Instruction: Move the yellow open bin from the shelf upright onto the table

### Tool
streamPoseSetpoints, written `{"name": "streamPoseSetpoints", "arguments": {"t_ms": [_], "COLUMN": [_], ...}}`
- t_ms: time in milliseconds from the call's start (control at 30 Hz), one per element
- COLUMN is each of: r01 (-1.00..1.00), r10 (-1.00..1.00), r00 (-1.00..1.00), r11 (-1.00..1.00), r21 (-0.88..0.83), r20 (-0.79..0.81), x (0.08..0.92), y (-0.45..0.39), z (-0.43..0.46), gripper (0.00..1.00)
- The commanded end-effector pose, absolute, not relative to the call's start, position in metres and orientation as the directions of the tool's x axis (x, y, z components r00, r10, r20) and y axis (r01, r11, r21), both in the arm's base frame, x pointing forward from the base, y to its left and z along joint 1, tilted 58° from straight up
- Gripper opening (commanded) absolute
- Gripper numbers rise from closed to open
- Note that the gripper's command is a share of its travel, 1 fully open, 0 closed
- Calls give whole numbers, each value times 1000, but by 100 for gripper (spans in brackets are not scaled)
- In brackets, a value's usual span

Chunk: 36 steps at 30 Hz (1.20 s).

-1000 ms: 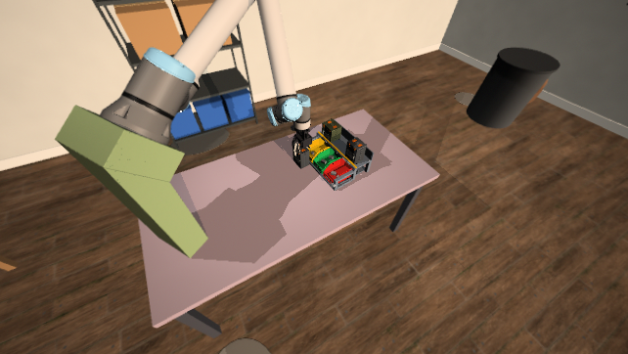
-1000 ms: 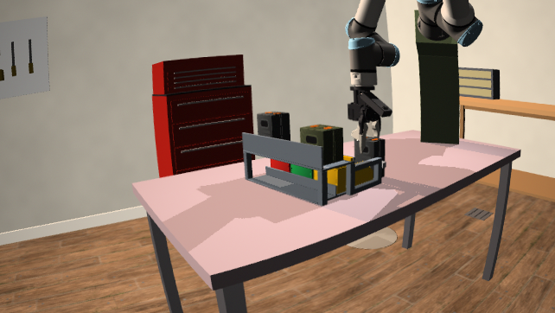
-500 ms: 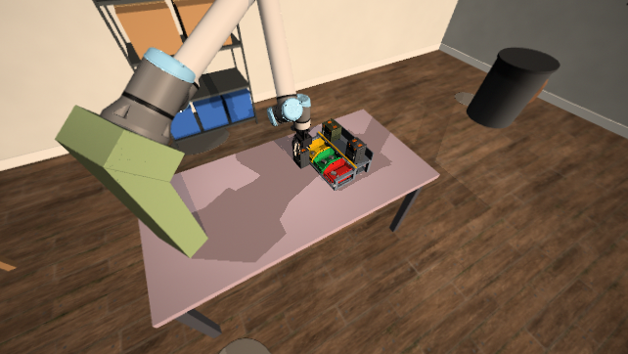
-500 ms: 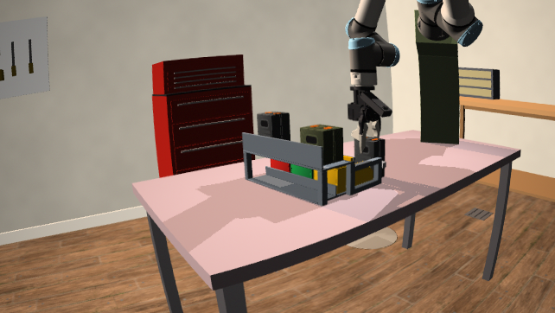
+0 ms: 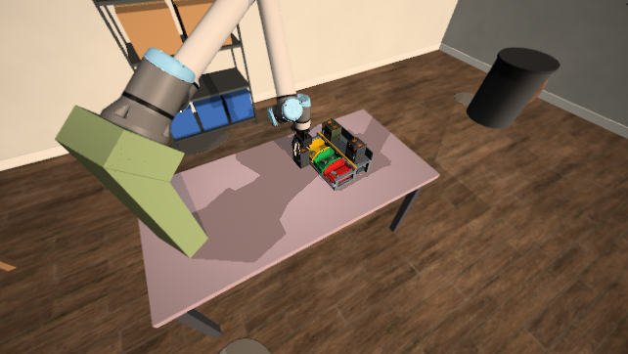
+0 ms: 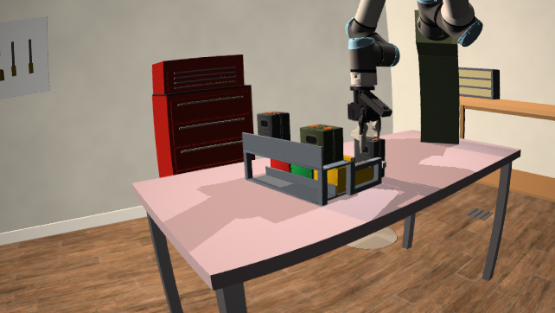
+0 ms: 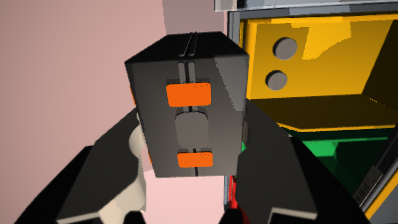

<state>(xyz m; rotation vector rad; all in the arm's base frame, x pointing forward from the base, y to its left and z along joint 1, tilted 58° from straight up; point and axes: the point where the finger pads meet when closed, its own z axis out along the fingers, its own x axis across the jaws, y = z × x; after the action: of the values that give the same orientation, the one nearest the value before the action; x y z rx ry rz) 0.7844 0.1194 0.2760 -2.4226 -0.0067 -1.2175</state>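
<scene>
Clock directions are given as seen within each picture.

From the top, a grey-framed shelf [image 5: 336,185] [image 6: 283,150] [image 7: 233,30] stands on the pink rectangular table [image 5: 196,279] [image 6: 277,233] [image 7: 65,60]. The yellow open bin [image 5: 319,145] [image 6: 341,181] [image 7: 325,75] is in it, at the 10 o'clock end of a row; the green open bin [image 5: 325,157] [image 6: 301,170] [image 7: 320,147] comes next, and the red open bin [image 5: 340,169] [image 6: 280,165] [image 7: 232,195] ends the row toward 5 o'clock. An olive box with orange marks [image 5: 332,129] [image 6: 322,143] is at 1 o'clock from the yellow bin, and a dark box with orange marks [image 5: 356,150] [image 6: 273,125] is at 3 o'clock. The black two-jaw gripper [image 5: 300,151] [image 6: 368,140] [image 7: 194,102] is just beside the row, at 9 o'clock.

In the exterior view, the claw points down, clasping a second dark box [image 5: 302,158] [image 6: 370,150] [image 7: 191,125], at 3 o'clock from the olive one. Whether this box touches the table cannot be told.

At the wrist, the two fingers grip the upright box from 9 and 3 o'clock, its orange-marked top facing the camera. The yellow bin sits at 2 o'clock from it, holding two round grey parts [image 7: 285,48] [image 7: 276,80]. The green bin is at 4 o'clock, and a sliver of the red one shows at 5 o'clock.

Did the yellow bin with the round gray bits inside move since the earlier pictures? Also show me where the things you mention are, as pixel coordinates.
No. The yellow bin [image 5: 319,145] [image 6: 338,182] [image 7: 320,60] sits in the same place beside the green bin [image 5: 327,158] [image 6: 301,171] [image 7: 320,148].
</scene>
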Motion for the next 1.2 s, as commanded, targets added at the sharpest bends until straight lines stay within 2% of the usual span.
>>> {"name": "streamPoseSetpoints", "arguments": {"t_ms": [0, 1167], "r01": [192, 192], "r10": [-183, -183], "r00": [615, 615], "r11": [-909, -909], "r21": [-370, -370], "r20": [767, 767], "x": [784, 777], "y": [119, 116], "z": [276, 282], "gripper": [0, 0]}}
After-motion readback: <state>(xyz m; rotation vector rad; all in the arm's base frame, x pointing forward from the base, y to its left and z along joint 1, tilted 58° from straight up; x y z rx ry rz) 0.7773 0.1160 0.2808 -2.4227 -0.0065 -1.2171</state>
